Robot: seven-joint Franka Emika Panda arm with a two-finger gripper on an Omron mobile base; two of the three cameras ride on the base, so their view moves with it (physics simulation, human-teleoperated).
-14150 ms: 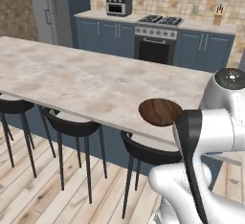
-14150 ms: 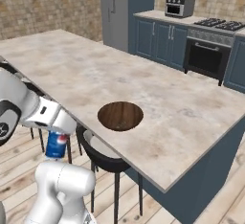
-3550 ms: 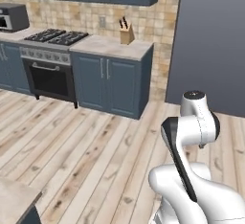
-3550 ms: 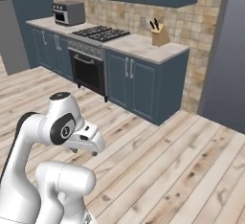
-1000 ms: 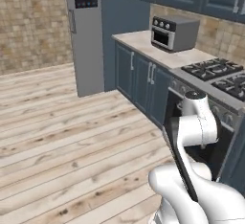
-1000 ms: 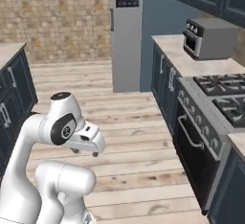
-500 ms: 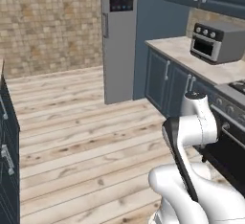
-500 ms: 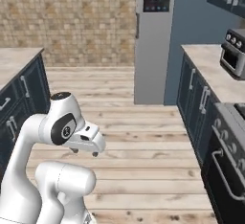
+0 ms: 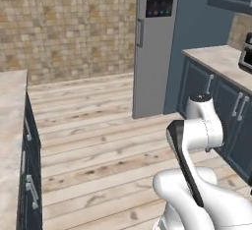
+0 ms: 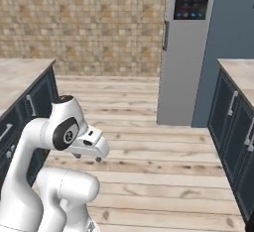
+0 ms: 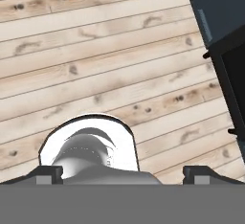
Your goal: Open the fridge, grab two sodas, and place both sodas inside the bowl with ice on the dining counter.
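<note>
Approach step: fridge [image 9: 152, 52] straight ahead across the wood floor, doors closed, end effector [image 11: 122, 173] tucked, jaws wide, nothing held (next: close in, reach bar handle [image 9: 139, 32]).

Grey fridge [image 10: 186, 52] stands shut ahead, black dispenser panel [image 10: 190, 9] high on its door. Dark blue cabinets [image 10: 235, 132] to its right. Plank floor [image 10: 149, 151] between.

Readable text: none.
Black dispenser panel [image 9: 159, 7] on tall grey fridge [image 10: 186, 52]: small coloured lights, no legible characters.
</note>
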